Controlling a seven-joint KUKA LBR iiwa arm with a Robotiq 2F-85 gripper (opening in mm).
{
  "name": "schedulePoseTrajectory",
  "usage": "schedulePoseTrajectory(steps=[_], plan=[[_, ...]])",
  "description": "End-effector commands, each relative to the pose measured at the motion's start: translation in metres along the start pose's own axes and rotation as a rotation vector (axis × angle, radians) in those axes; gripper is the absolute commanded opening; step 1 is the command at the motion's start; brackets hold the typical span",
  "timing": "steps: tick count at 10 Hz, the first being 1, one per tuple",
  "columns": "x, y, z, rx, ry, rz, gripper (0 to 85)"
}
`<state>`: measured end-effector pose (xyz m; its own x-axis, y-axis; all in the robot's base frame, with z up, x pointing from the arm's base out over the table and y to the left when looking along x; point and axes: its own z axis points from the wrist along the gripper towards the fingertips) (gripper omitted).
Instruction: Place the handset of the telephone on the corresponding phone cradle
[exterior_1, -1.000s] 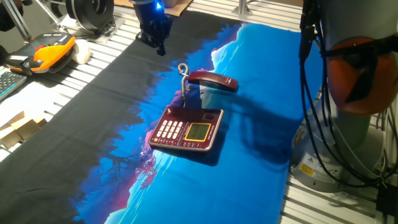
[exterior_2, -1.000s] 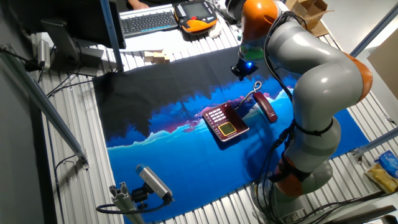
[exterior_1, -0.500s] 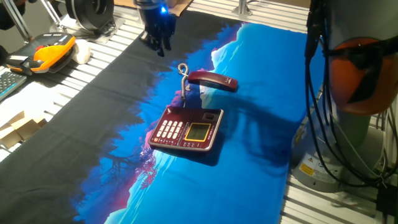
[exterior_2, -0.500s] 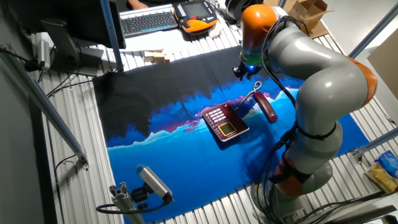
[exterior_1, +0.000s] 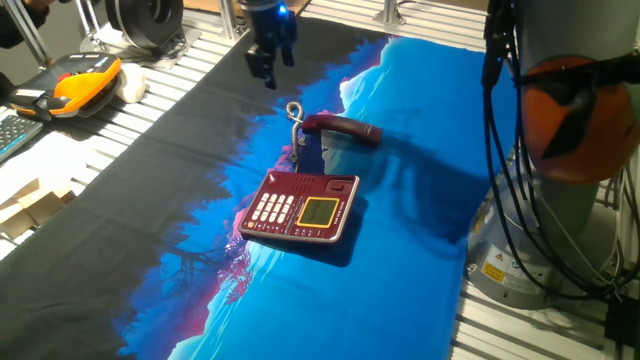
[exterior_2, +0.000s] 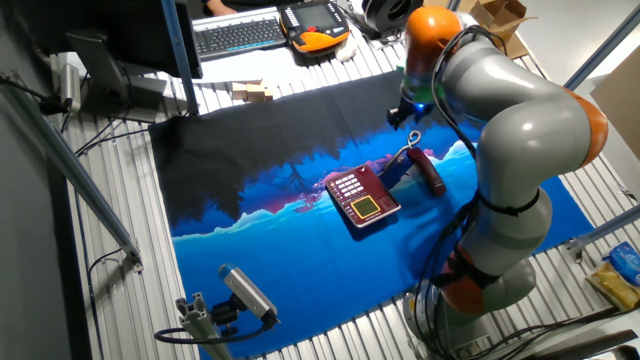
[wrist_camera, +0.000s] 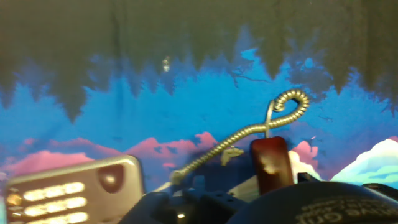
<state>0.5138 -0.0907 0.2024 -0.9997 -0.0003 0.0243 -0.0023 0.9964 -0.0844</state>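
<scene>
Hovering gripper (exterior_1: 268, 68) above a printed cloth, handset (exterior_1: 343, 129) off the phone.

Covering the slatted metal table (exterior_1: 170, 80), the cloth (exterior_1: 400, 230) shows a blue and pink mountain scene with dark tree shapes, fading to black on one side. On it sits the dark red telephone (exterior_1: 299, 207) with white keys and a yellow-green display; its cradle (exterior_1: 310, 181) strip lies empty. The handset lies on the cloth just beyond the cradle edge, apart from the base, its pale curly cord (exterior_1: 295, 125) arching up between them. The gripper hangs in the air near the cord loop, touching nothing; its fingers are spread. An orange and black device (exterior_1: 82, 78), a keyboard (exterior_2: 239, 34) and small wooden blocks (exterior_2: 252, 92) lie beside the cloth. No writing is legible.
</scene>
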Motion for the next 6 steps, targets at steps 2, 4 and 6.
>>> schedulePoseTrajectory(steps=[2, 4, 6], plan=[[0.004, -0.025, 0.018, -0.006, -0.007, -0.007, 51.0], [0.008, -0.031, 0.033, -0.004, -0.014, -0.016, 51.0], [0.013, -0.036, 0.042, -0.012, -0.005, -0.023, 51.0]])
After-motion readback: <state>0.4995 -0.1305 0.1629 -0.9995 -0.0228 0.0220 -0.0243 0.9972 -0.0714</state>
